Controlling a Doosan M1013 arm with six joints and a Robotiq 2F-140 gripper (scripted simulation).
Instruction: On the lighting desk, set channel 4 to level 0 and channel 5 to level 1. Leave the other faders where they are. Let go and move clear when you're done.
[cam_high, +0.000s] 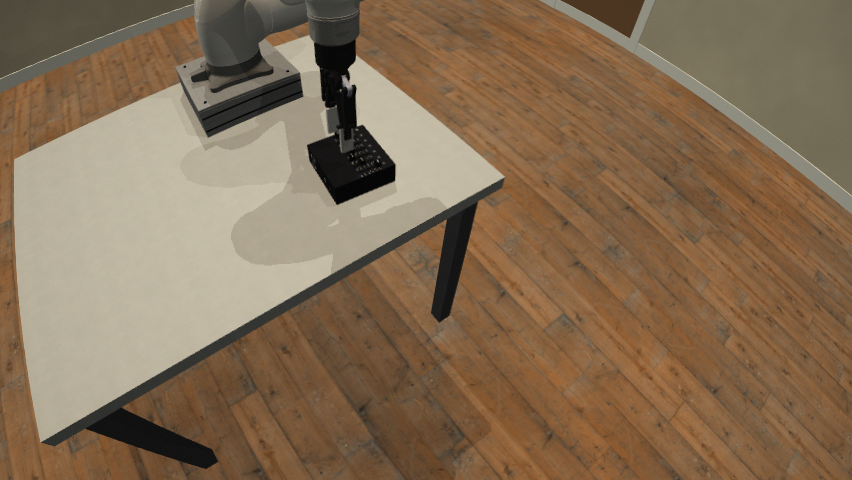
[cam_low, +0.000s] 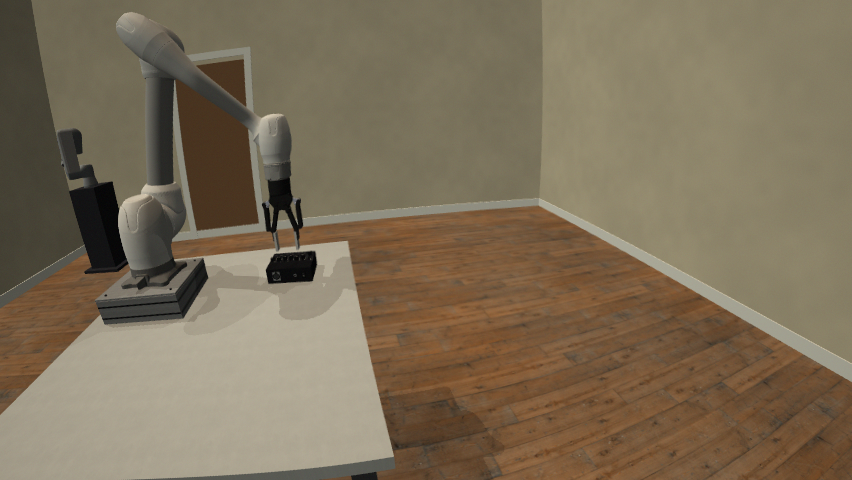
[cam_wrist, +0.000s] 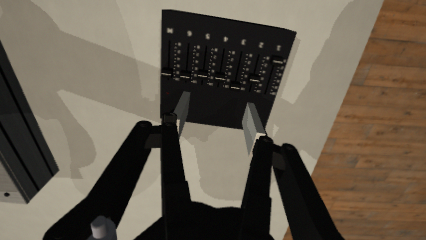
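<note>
Worktop — pale rectangular slab on black legs.
Arm: base plate at far left corner of worktop; upper link upright, forearm sloping down, wrist vertical.
Lighting desk: black box, near far edge toward right edge, flat on worktop.
Gripper: pointing straight down, just above desk, not touching.
Fingers: half spread, nothing between — tips over desk's blank strip, short of faders, roughly straddling middle channels.
</note>
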